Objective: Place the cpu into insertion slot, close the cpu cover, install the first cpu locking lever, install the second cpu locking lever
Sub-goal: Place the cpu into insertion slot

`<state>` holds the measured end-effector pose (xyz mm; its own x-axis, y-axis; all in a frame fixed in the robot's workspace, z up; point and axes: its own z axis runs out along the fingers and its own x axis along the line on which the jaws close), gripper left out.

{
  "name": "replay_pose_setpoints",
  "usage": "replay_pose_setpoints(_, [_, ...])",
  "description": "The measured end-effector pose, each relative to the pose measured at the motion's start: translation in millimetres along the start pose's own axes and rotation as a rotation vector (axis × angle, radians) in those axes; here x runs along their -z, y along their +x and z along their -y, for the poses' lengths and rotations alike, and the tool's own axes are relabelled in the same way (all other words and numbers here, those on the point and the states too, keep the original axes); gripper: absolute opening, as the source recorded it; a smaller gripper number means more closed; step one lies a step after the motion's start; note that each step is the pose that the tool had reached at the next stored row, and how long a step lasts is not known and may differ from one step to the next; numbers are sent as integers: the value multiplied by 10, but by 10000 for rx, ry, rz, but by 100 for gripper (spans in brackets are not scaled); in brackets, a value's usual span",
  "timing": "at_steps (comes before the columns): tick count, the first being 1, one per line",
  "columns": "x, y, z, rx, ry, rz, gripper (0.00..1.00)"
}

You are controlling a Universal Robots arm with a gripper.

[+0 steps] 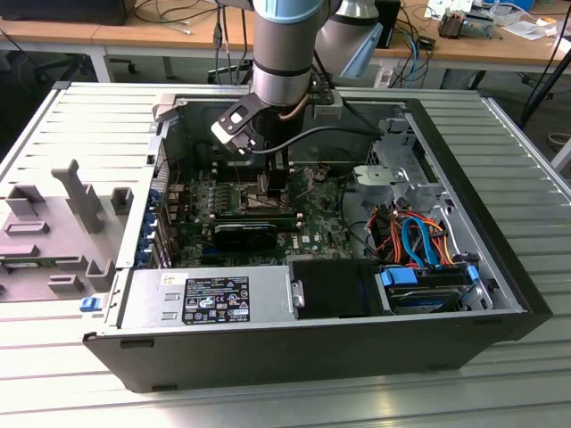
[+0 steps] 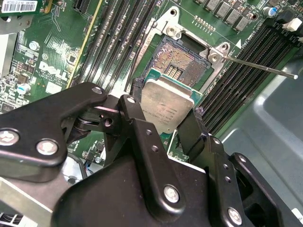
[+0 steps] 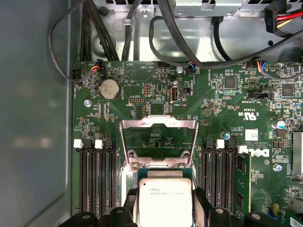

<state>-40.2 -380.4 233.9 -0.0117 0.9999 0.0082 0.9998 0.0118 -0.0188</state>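
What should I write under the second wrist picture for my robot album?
The black tool grips the silver cpu above the bare insertion slot on the green motherboard.

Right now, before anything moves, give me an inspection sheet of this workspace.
Surface: slatted metal table carrying the open computer case.
Job's things: cpu held over the empty insertion slot; cpu cover raised.
Clutter: grey fixtures at the exterior view's left.
Gripper: jaws shut on the cpu.
Cables: orange and blue cables inside the case.
Surroundings: wooden desks behind.
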Motion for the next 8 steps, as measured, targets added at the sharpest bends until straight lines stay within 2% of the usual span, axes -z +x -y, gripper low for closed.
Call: replay_pose_setpoints(8, [-14, 0, 0, 0, -1, 0, 55])
